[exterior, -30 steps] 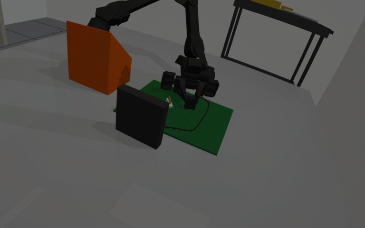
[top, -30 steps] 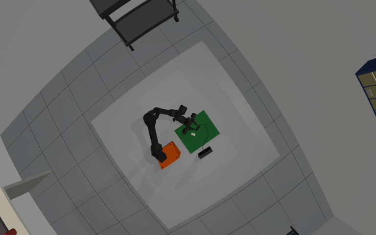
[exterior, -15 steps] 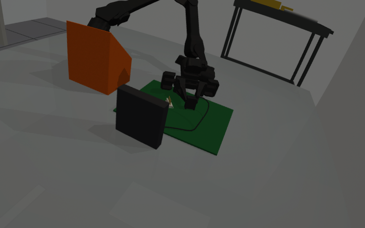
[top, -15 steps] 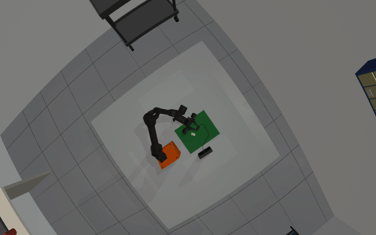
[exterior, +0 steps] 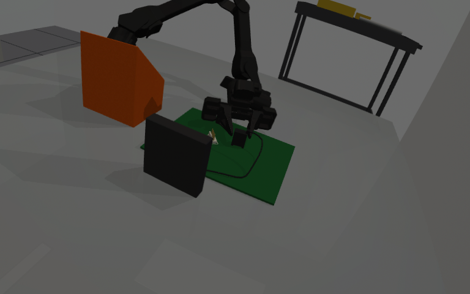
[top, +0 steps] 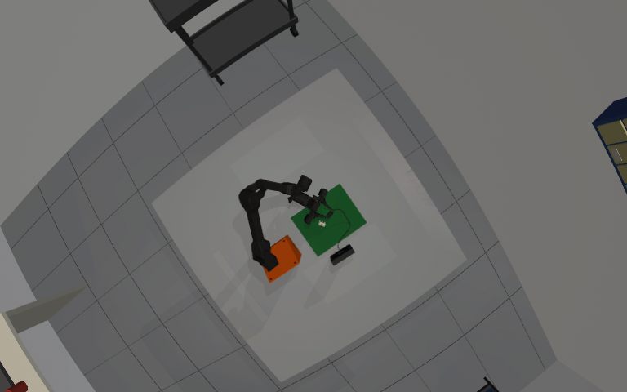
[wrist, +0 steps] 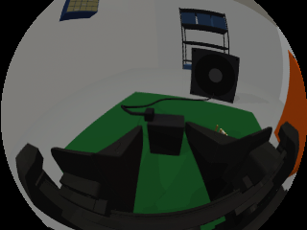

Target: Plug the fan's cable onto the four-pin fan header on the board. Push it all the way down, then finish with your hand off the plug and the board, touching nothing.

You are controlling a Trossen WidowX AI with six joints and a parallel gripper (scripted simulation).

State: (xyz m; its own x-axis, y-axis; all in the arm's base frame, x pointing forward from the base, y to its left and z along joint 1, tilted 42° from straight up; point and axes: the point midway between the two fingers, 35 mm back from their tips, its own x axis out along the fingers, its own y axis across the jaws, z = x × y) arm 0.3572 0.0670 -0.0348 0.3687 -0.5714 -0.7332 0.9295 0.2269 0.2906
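Observation:
The black plug (exterior: 238, 138) (wrist: 165, 136) is upright or slightly tilted, low at the green board (top: 342, 198) (exterior: 270, 166) (wrist: 96, 129); I cannot tell whether its bottom touches the board. My gripper (exterior: 240, 135) (wrist: 164, 127) is open around it, with a narrow gap on each side in the wrist view. The pale four-pin header (top: 322, 223) (exterior: 214, 139) (wrist: 222, 130) stands apart from the plug, to its left in the exterior view and to its right in the wrist view. The black cable (top: 349, 226) (exterior: 261, 149) (wrist: 163, 100) curves from the plug to the fan.
The black fan (top: 342, 255) (exterior: 176, 155) (wrist: 216, 74) stands upright on the table just off the board's edge. The orange block (top: 284, 256) (exterior: 107, 76) (wrist: 294, 105) under the arm's base stands near another side of the board.

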